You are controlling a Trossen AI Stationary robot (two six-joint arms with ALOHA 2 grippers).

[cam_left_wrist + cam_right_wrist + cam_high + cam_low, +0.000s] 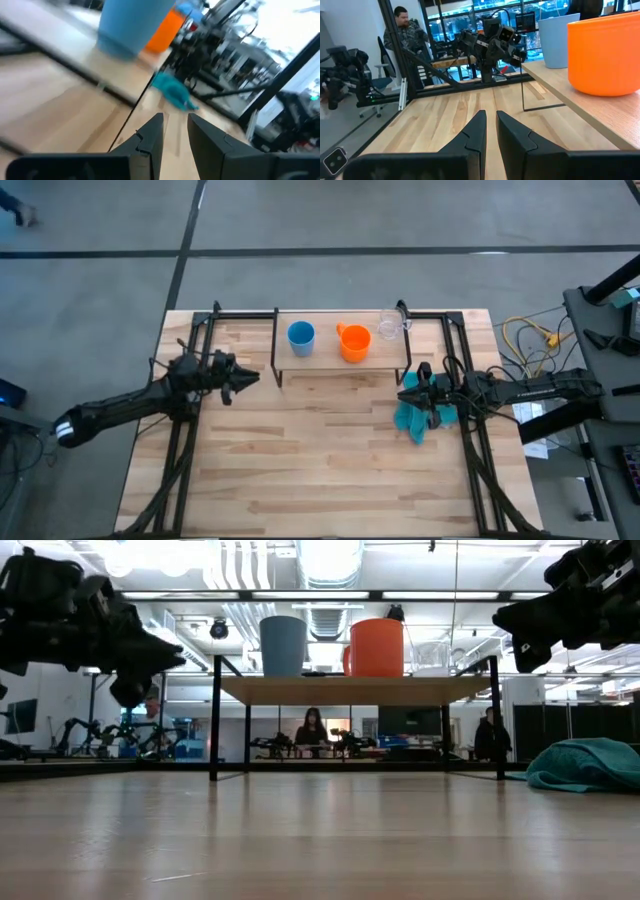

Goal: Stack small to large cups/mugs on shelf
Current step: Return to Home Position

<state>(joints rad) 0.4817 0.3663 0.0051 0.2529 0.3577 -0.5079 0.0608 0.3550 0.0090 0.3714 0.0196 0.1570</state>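
Observation:
The shelf (325, 362) (350, 690) stands at the table's far middle. On it, from left to right, stand the blue cup (300, 336) (283, 645), the orange mug (354, 342) (377, 647) and the clear cup (389, 326), each on its base. My left gripper (252, 377) (175, 120) hovers left of the shelf's near left corner, open by a narrow gap, pointing right. My right gripper (403, 393) (491, 117) hovers by the shelf's near right corner, shut, pointing left. Both are raised to about shelf height in the low view.
A crumpled teal cloth (415, 422) (590, 765) lies on the table under the right arm's wrist. The black frame rails (190, 430) run along both table sides. Bare wood spans the near half of the table (320, 470). People show in the room beyond.

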